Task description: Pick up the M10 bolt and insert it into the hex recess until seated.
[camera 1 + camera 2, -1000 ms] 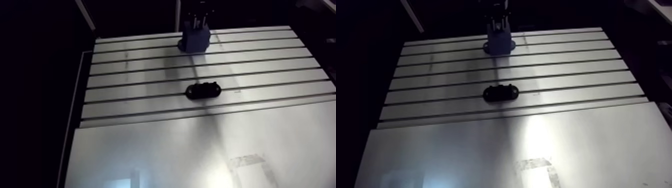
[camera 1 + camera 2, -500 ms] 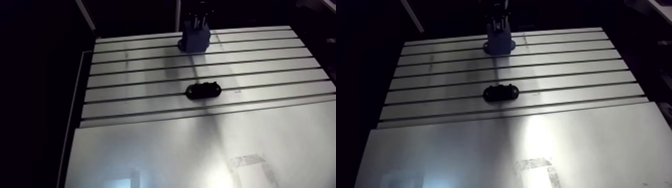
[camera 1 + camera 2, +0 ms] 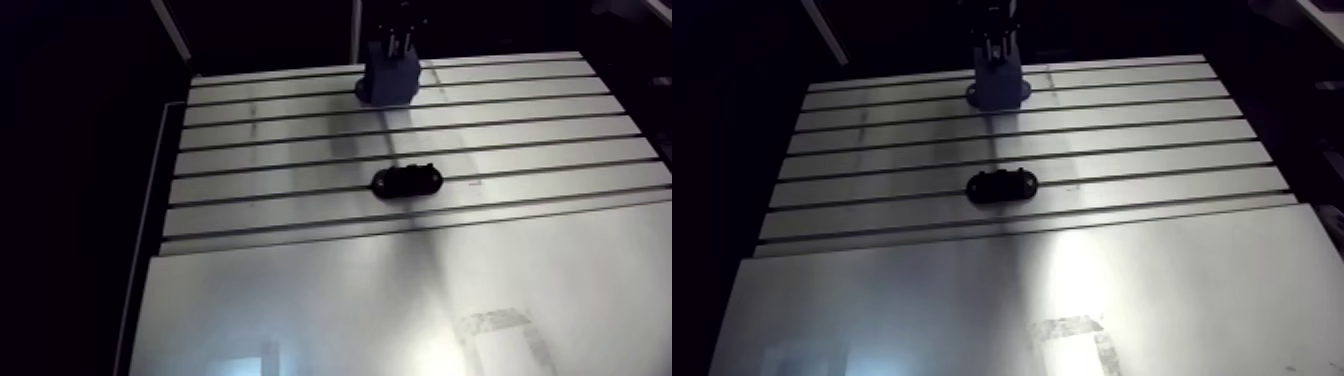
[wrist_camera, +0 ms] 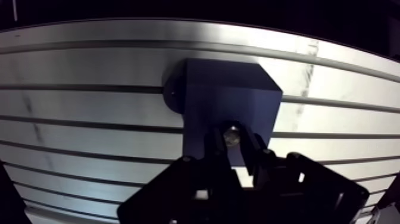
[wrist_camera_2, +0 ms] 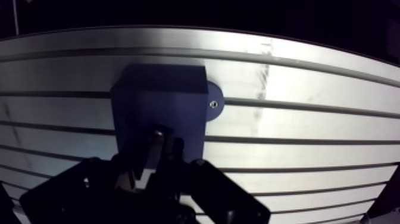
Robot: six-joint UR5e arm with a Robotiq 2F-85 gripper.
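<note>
Firstly, in the arm view the blue block (image 3: 390,82) stood on the far part of the slotted bench (image 3: 300,280). The hand (image 3: 398,52) hung straight over the block, reaching down from above. A black oval part (image 3: 406,180) lay on the bench on the near side of the block, well apart from it.

Next, in the wrist view the block showed a flat top face and a round foot (image 5: 214,102) at one side, which rested on the bench. The two fingers (image 4: 213,148) of the hand stood open on either side of the M10 bolt (image 4: 231,136), directly above the top face of the block. Whether the bolt touched the block, I could not tell.
</note>
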